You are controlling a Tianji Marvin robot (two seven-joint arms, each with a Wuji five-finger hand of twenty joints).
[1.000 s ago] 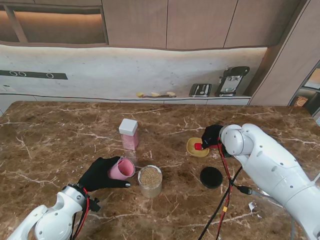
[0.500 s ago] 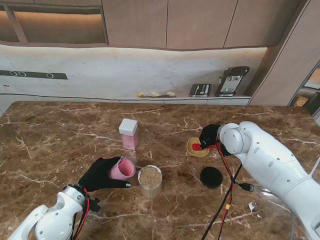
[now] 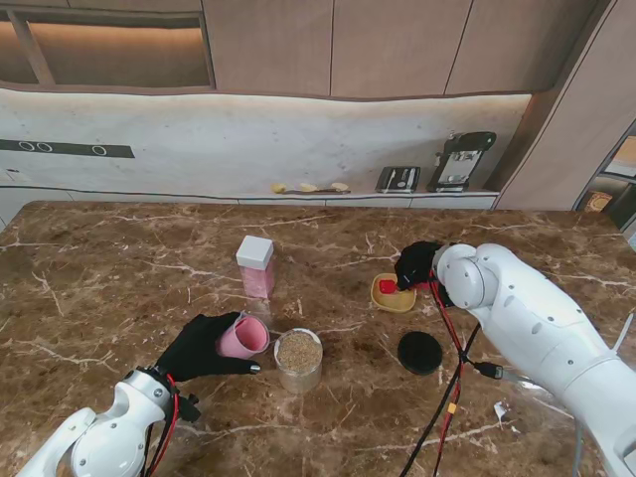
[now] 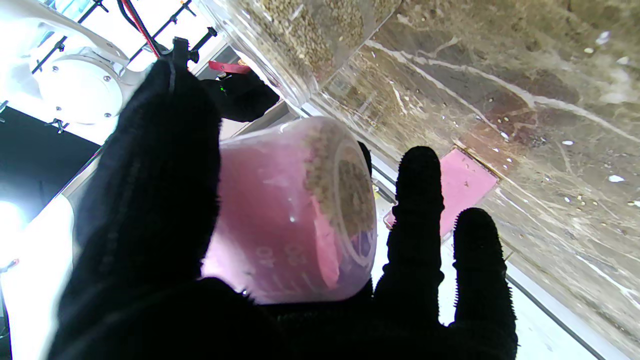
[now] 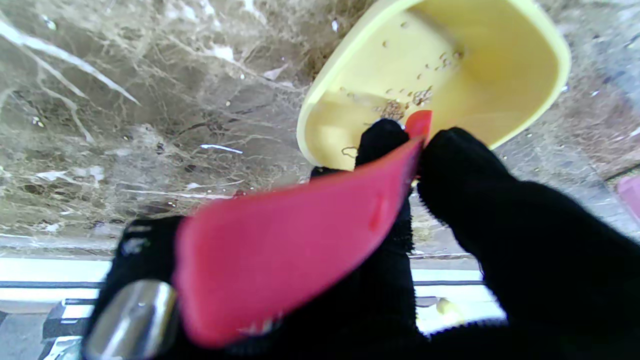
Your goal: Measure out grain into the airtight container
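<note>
Gripping, left hand [image 3: 202,346]: closed round one pink measuring cup [image 3: 241,337], cup roughly upright, mouth facing up, some grain inside per wrist view [image 4: 300,210].
Pinching, right hand [image 3: 417,266]: clamped on one red scraper [image 5: 295,245], tip over the yellow dish.
Airtight container [image 3: 298,360]: one clear round jar, lidless, grain nearly to the rim, just right of the cup, near the table's middle.
Black lid [image 3: 419,352]: one, flat on the table, right of the jar, well apart from it.
Yellow dish [image 3: 391,295]: one, under the right hand; a few grains inside [image 5: 415,95].
Pink canister [image 3: 256,266]: one, square white cap, upright, farther from me than the cup.
Table [image 3: 99,288]: one brown marble top.
Back counter: two dark appliances [image 3: 459,159], small yellow items too small to tell.
</note>
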